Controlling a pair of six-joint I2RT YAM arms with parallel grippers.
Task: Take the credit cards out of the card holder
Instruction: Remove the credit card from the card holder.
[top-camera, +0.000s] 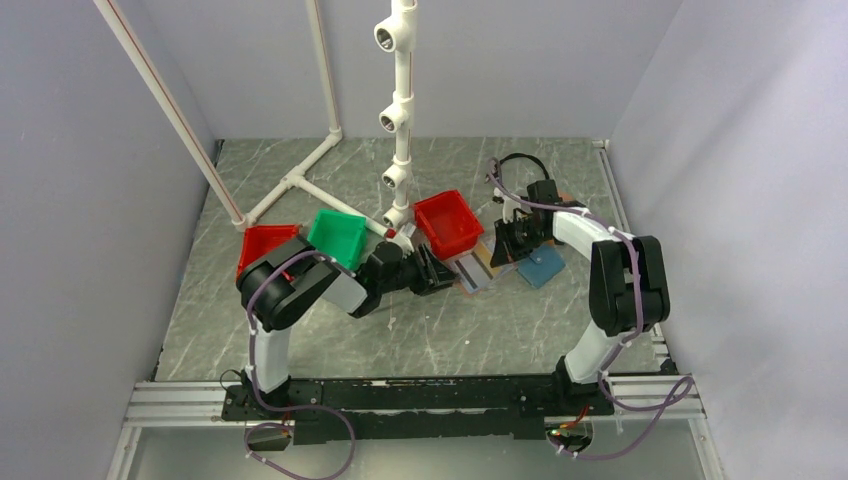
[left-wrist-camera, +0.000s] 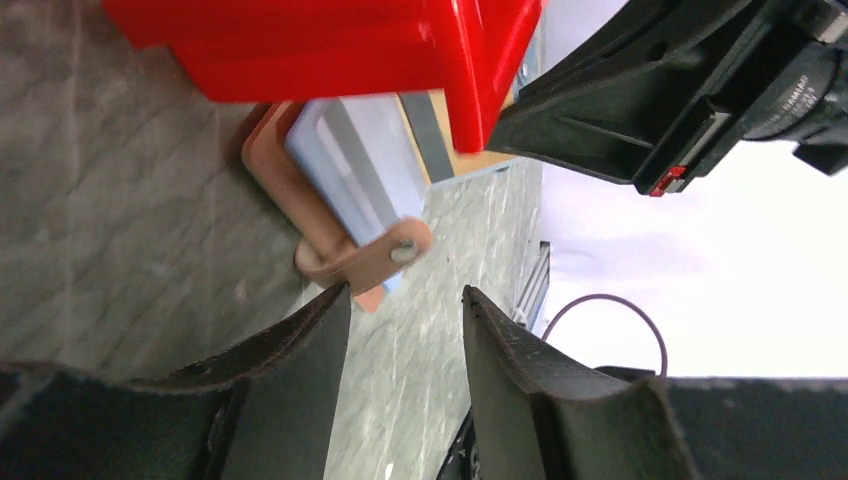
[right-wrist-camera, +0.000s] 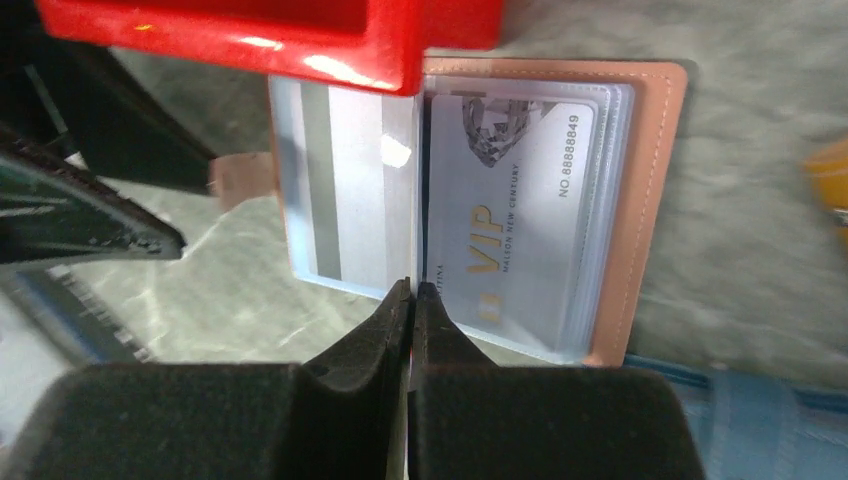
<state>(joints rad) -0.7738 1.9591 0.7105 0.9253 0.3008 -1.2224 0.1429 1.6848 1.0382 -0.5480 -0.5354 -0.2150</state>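
— Where is the holder sitting?

— Your card holder (right-wrist-camera: 655, 200) lies open and flat on the table (top-camera: 450, 340). Its far edge is tucked under the rim of the red bin (right-wrist-camera: 250, 35). A grey-white card (right-wrist-camera: 510, 230) marked VIP sits in the right-hand sleeve, and a second card (right-wrist-camera: 360, 190) with a grey stripe sits in the left-hand one. Both are fully pocketed.

— And the end effectors?

— Your right end effector (right-wrist-camera: 412, 295) is pressed together with no gap between the fingers. Its tips are at the holder's near edge, right on the fold. You cannot tell whether they nip the sleeve. Your left end effector (left-wrist-camera: 405, 292) is spread, just beside the snap tab (left-wrist-camera: 375, 255). Contact there cannot be told.

— How much room do I have?

— It is tight on the far side, where the bin wall overhangs the holder. On your right, a teal-blue wallet (top-camera: 541, 266) lies just beside it. Your two end effectors face each other closely across the holder. The open table is on the near side, toward the arm bases. A green bin (top-camera: 338, 237) and a second red bin (top-camera: 265, 247) stand behind your left arm, well apart from the holder.
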